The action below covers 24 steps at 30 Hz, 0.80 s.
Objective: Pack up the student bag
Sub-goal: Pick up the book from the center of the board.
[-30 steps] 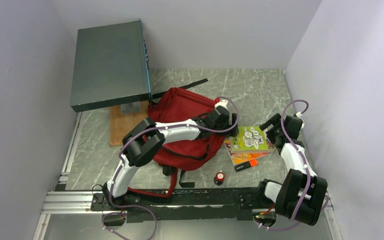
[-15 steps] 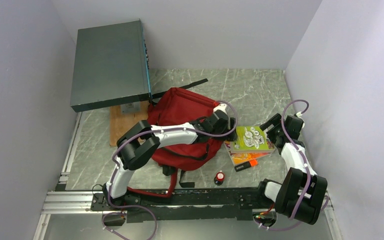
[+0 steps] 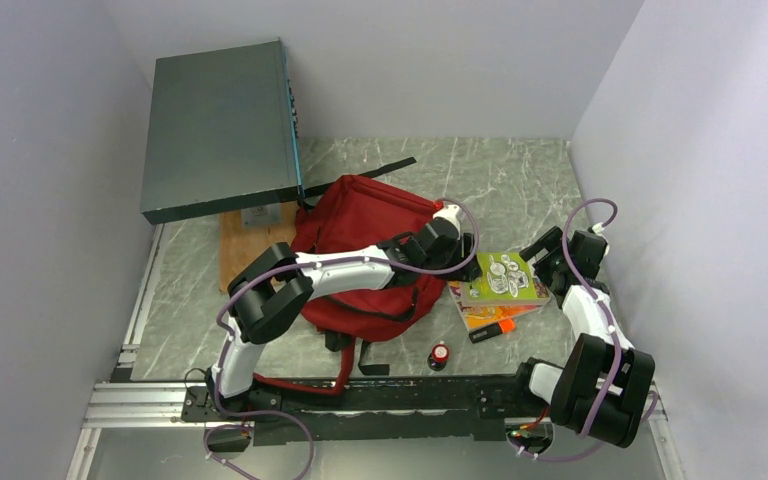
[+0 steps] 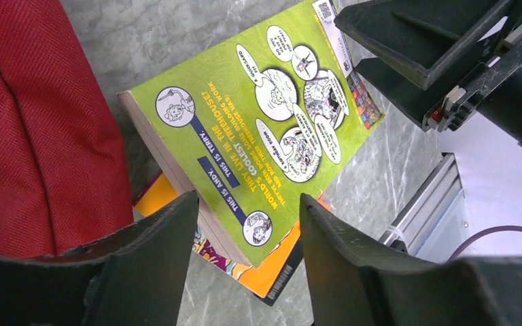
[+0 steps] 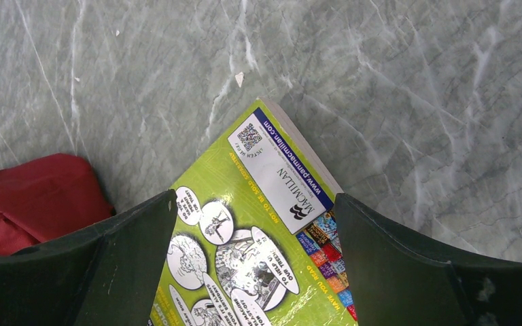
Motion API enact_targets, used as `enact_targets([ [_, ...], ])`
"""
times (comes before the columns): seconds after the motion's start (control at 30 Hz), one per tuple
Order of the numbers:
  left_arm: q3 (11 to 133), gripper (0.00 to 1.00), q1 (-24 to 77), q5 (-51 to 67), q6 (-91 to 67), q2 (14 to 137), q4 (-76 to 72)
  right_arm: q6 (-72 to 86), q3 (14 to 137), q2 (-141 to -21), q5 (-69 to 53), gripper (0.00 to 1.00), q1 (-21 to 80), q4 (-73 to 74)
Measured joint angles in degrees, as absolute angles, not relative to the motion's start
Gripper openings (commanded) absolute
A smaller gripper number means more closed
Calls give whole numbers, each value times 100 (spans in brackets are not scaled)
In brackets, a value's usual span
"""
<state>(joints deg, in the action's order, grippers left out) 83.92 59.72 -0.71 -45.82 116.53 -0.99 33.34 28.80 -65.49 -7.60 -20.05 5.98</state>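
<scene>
L pincer (image 4: 248, 204) & R pincer (image 5: 255, 204) both wide open over green book (image 4: 258, 129), holding nothing, prob. not touching.

1. Your left arm (image 3: 345, 268) has long white parts and fat black joints.
2. Your right arm (image 3: 588, 312) looks the same: white tubes and round black joints.
3. A thin purple cable (image 4: 516, 228) runs along each arm and curls in loops.
4. Your left gripper (image 4: 248, 202) has two thick dark fingers (image 4: 360, 265) with flat, slanted tips.
5. Your right gripper (image 5: 255, 197) has two wide dark fingers (image 5: 421, 265) with a dull shine.
6. The left wrist camera shows a tiny red bit (image 4: 438, 117) on the right gripper's black body.
</scene>
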Motion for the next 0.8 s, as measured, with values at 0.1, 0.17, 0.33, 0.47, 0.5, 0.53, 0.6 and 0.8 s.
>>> enact_targets([
  [0.1, 8385, 74, 5968, -91, -4794, 11653, -91, 3317, 2880, -6558, -766, 89, -2005, 596],
  [0.17, 8370, 75, 5948, -137, -4952, 11653, -80, 3310, 2880, -6569, -777, 89, -2005, 589],
  [0.33, 8309, 75, 5808, -32, -5408, 11786, -158, 3299, 2880, -6598, -777, 89, -2010, 561],
  [0.47, 8309, 75, 5647, 176, -5638, 12086, -279, 3297, 2880, -6598, -779, 88, -2012, 556],
  [0.5, 8309, 75, 5614, 226, -5671, 12145, -301, 3297, 2880, -6598, -779, 89, -2012, 554],
  [0.53, 8309, 75, 5577, 292, -5706, 12199, -340, 3297, 2880, -6600, -779, 89, -2012, 552],
  [0.6, 8318, 76, 5537, 410, -5776, 12283, -425, 3286, 2880, -6608, -777, 89, -2016, 545],
  [0.8, 8628, 74, 5513, 716, -5826, 12554, -622, 3253, 2880, -6667, -777, 89, -2027, 528],
])
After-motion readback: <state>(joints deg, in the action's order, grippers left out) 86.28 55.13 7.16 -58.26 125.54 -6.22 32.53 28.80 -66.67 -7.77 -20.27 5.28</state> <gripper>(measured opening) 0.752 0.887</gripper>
